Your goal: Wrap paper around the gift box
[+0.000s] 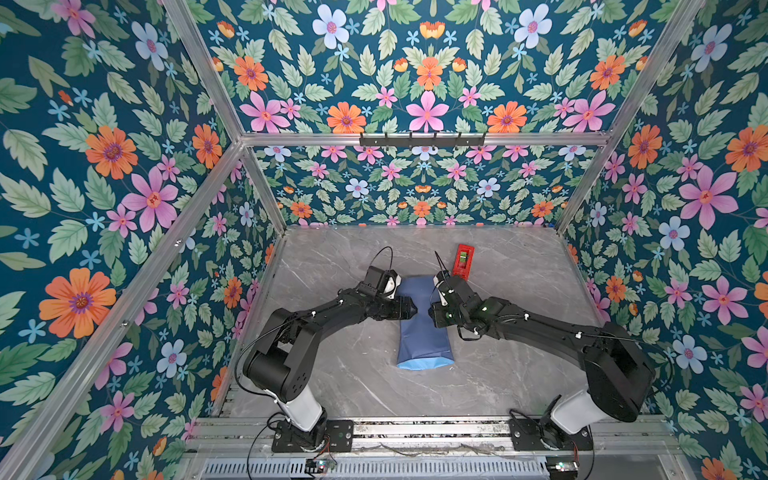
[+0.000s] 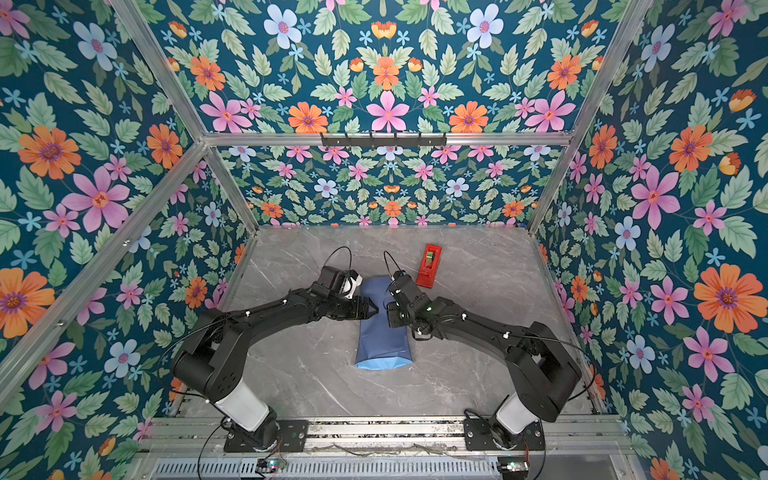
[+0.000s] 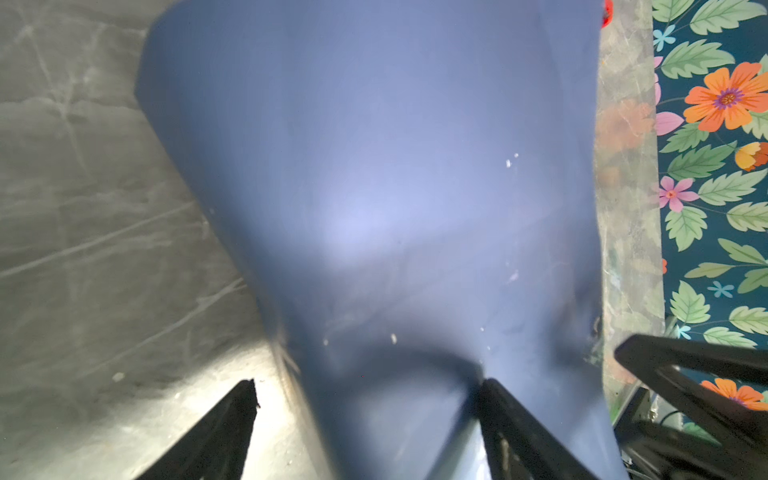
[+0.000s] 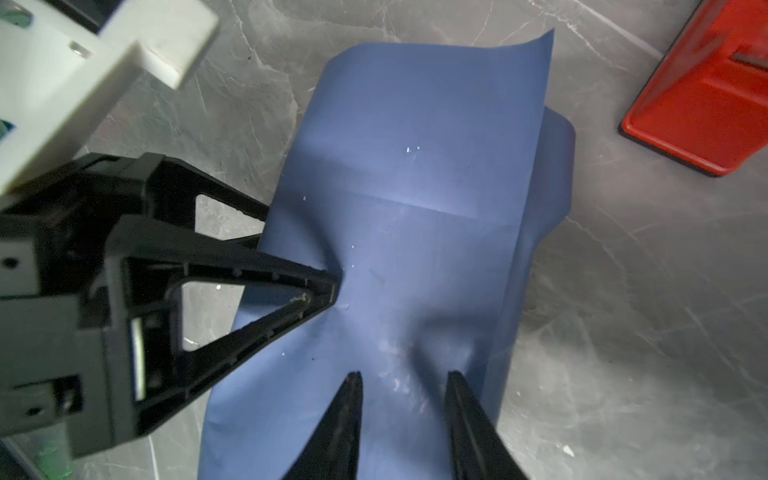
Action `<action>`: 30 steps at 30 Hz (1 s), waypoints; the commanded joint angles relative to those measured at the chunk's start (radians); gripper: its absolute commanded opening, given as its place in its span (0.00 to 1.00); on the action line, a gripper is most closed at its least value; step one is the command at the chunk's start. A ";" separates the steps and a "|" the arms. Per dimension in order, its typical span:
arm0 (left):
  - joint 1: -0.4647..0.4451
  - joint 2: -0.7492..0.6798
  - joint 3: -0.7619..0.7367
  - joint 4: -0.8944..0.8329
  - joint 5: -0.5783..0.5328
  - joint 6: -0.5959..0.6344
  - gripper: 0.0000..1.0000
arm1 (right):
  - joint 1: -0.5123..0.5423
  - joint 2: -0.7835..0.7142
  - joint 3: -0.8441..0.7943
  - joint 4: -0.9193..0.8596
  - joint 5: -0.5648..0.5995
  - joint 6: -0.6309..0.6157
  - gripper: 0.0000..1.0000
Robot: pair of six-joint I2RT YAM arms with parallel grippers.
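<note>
Both top views: grey marble table [image 1: 519, 291]. The paper [image 1: 422, 340], dark side out, lies rolled at its centre, with the light-blue face showing at the near end. Left gripper [image 3: 368, 382] and right gripper [image 4: 403, 374] reach over its far half from opposite sides. Left: jaws spread, one finger on paper, one over table. Right: jaws narrowed about a pucker; grip undeterminable. Red tape dispenser [image 1: 462, 259] lies just beyond.
</note>
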 commanded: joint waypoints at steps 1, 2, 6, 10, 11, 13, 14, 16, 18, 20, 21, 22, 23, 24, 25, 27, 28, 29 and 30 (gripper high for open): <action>-0.004 0.019 -0.014 -0.155 -0.121 0.033 0.85 | -0.005 0.010 0.012 -0.036 0.007 -0.005 0.35; -0.004 0.019 -0.014 -0.155 -0.122 0.034 0.85 | -0.008 0.012 0.012 -0.038 0.010 -0.004 0.35; -0.004 0.021 -0.014 -0.155 -0.122 0.034 0.85 | -0.015 0.015 0.011 -0.038 0.014 -0.004 0.34; -0.004 0.021 -0.014 -0.154 -0.121 0.033 0.85 | -0.023 0.017 0.008 -0.034 0.015 -0.002 0.34; -0.004 0.021 -0.014 -0.154 -0.122 0.034 0.85 | -0.027 0.017 0.007 -0.032 0.015 -0.002 0.34; -0.004 0.022 -0.014 -0.154 -0.121 0.033 0.85 | -0.032 0.018 0.003 -0.026 0.017 -0.001 0.34; -0.004 0.021 -0.014 -0.153 -0.122 0.034 0.85 | -0.033 0.019 0.002 -0.025 0.015 0.001 0.34; -0.004 0.022 -0.014 -0.154 -0.122 0.034 0.85 | -0.034 0.021 0.001 -0.025 0.015 0.002 0.33; -0.004 0.023 -0.015 -0.154 -0.122 0.034 0.85 | -0.035 0.021 -0.001 -0.024 0.017 0.005 0.33; -0.004 0.023 -0.015 -0.152 -0.121 0.033 0.85 | -0.037 0.021 -0.004 -0.022 0.018 0.010 0.33; -0.004 0.023 -0.015 -0.150 -0.122 0.034 0.85 | -0.039 0.022 -0.006 -0.018 0.015 0.012 0.34; -0.004 0.024 -0.015 -0.150 -0.120 0.034 0.85 | -0.040 0.022 -0.008 -0.015 0.011 0.016 0.34; -0.004 0.024 -0.015 -0.150 -0.122 0.034 0.85 | -0.041 0.024 -0.010 -0.010 0.006 0.020 0.34; -0.004 0.023 -0.015 -0.150 -0.122 0.034 0.85 | -0.043 0.025 -0.012 -0.005 0.000 0.023 0.35; -0.004 0.023 -0.015 -0.152 -0.122 0.033 0.85 | -0.045 0.027 -0.012 -0.002 -0.008 0.029 0.35; -0.004 0.021 -0.017 -0.153 -0.122 0.033 0.85 | -0.056 0.031 -0.018 0.011 -0.033 0.043 0.37; -0.004 0.021 -0.017 -0.152 -0.123 0.034 0.85 | -0.059 0.033 -0.023 0.016 -0.041 0.049 0.38; -0.004 0.021 -0.017 -0.152 -0.124 0.034 0.85 | -0.062 0.032 -0.028 0.026 -0.050 0.054 0.39; -0.004 0.021 -0.018 -0.152 -0.123 0.034 0.85 | -0.066 0.030 -0.032 0.035 -0.057 0.059 0.40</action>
